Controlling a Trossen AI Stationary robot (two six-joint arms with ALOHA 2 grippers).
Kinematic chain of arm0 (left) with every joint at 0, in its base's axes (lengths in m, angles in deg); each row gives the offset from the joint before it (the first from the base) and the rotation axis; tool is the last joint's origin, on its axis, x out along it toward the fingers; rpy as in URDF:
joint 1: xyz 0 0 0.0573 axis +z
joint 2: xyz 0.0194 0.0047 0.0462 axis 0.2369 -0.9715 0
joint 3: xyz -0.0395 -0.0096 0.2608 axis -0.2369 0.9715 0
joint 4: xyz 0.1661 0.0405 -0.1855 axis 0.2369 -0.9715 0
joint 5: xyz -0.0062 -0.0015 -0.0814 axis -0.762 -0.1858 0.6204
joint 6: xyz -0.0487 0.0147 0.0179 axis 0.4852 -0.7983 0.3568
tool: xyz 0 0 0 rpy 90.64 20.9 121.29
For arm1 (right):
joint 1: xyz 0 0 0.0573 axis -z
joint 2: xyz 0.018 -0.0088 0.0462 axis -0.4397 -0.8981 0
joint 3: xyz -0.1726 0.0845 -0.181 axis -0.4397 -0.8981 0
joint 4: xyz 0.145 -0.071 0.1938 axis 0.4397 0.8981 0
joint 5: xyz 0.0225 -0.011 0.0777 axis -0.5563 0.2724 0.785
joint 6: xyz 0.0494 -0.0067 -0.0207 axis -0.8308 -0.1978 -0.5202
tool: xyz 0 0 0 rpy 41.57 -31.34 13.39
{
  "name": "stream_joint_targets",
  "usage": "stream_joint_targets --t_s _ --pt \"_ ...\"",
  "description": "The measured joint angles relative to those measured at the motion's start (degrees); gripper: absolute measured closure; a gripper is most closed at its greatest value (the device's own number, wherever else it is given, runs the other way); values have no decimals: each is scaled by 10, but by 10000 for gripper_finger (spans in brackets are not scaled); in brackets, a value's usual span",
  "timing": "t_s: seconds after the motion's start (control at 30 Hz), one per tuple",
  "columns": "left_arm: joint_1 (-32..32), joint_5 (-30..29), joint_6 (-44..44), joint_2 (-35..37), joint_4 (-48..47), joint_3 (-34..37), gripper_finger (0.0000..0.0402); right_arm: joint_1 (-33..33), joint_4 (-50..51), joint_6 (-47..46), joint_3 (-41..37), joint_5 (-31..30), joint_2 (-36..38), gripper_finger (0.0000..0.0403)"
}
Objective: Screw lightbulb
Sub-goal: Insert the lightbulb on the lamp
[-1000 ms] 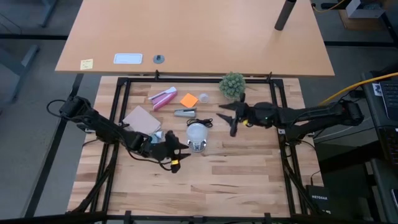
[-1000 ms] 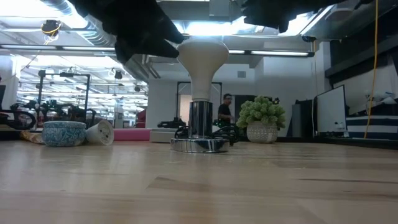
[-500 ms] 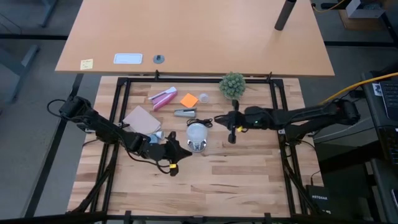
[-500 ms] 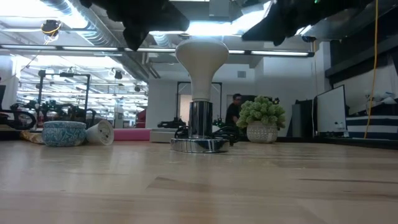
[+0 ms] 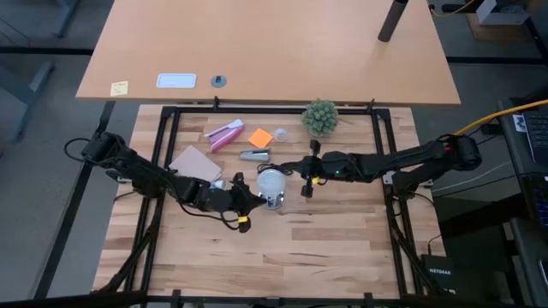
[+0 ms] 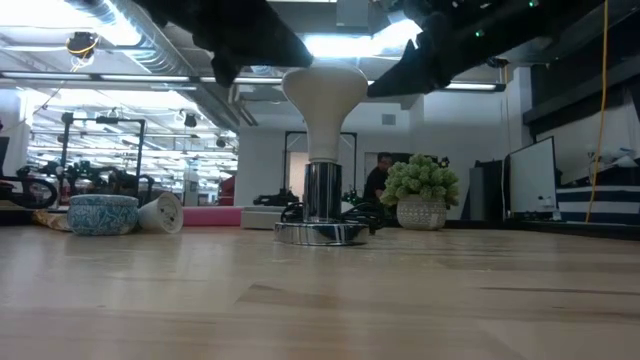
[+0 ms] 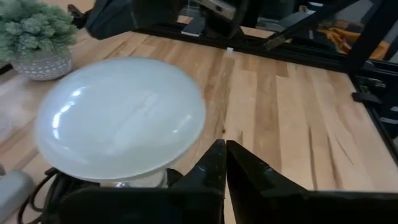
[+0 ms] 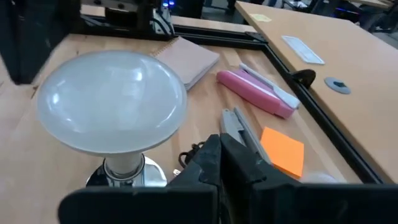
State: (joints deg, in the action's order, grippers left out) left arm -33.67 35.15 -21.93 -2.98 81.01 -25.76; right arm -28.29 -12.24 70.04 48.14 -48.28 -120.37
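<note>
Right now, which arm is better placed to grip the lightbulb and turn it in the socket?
Probably the left gripper: it sits right beside the lightbulb, fingers shut. The right gripper, also shut, is a bit farther off.

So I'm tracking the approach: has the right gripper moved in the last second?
Yes. In the high view the right gripper has shifted left, away from the plant and closer to the lightbulb, fingers shut.

Lightbulb (image 5: 271, 181) stands upright in the socket (image 6: 322, 232) at mid-bench (image 5: 325, 239) — left end effector (image 5: 248, 203) just beside it on the left, right end effector (image 5: 306, 174) near on the right. Plant (image 5: 319, 115) sits behind, right.
</note>
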Motion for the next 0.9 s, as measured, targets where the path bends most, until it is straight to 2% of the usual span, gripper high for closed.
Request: stream_joint_targets --t_s 0.67,0.9 --pt "3 -3 20 0 -30 0 401 0 5 -56 0 84 -9 395" --pt "2 -5 22 0 -30 0 401 -1 6 -57 0 90 -9 397"
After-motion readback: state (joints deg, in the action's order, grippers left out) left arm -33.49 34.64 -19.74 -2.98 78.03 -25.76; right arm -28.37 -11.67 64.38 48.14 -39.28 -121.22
